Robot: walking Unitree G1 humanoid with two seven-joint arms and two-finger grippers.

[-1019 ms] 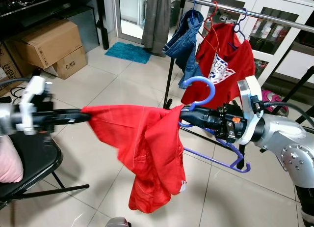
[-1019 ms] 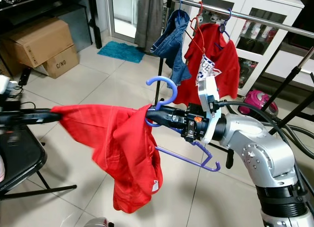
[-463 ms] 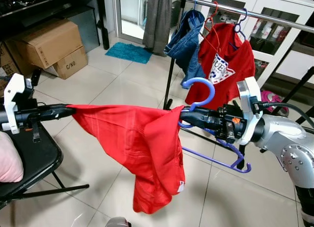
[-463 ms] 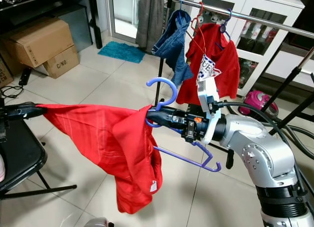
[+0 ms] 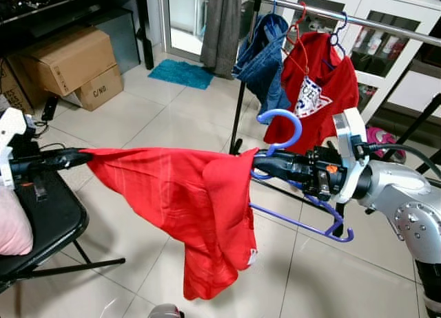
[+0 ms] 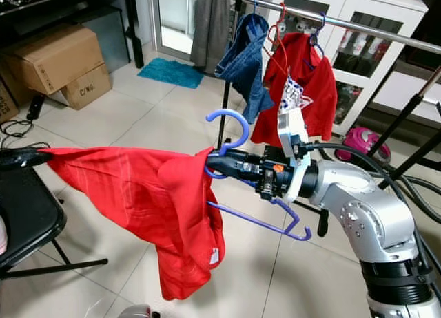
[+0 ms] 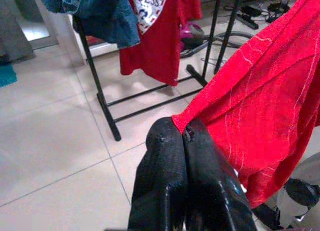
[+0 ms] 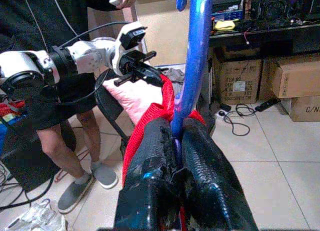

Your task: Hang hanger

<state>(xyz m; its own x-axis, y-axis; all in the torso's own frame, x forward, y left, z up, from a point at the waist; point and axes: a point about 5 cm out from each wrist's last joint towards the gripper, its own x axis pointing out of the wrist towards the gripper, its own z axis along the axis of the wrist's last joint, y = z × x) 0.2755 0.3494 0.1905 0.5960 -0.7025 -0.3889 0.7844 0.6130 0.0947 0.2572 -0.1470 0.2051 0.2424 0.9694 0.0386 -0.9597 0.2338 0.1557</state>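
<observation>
My right gripper (image 5: 258, 165) is shut on the neck of a blue-purple hanger (image 5: 286, 122), held out level in front of me. Its hook points up and its lower bar (image 5: 296, 224) slants down toward my right arm. A red shirt (image 5: 186, 201) hangs from the hanger's near end and is stretched out to the left. My left gripper (image 5: 83, 155) is shut on the shirt's edge, also seen in the left wrist view (image 7: 182, 128). The right wrist view has the hanger (image 8: 195, 51) pinched between the fingers (image 8: 150, 156). The clothes rack's rail (image 5: 358, 18) runs behind, above the hanger.
Jeans (image 5: 262, 53) and a red printed shirt (image 5: 317, 91) hang on the rail. A black chair (image 5: 41, 221) with a pink cushion (image 5: 10, 228) stands at the left. Cardboard boxes (image 5: 65, 60) and a teal mat (image 5: 180, 73) lie beyond. A person (image 8: 65, 116) stands behind me.
My left gripper has drawn further to the left with the shirt's edge, stretching the cloth wider. The right gripper and hanger have stayed in place.
</observation>
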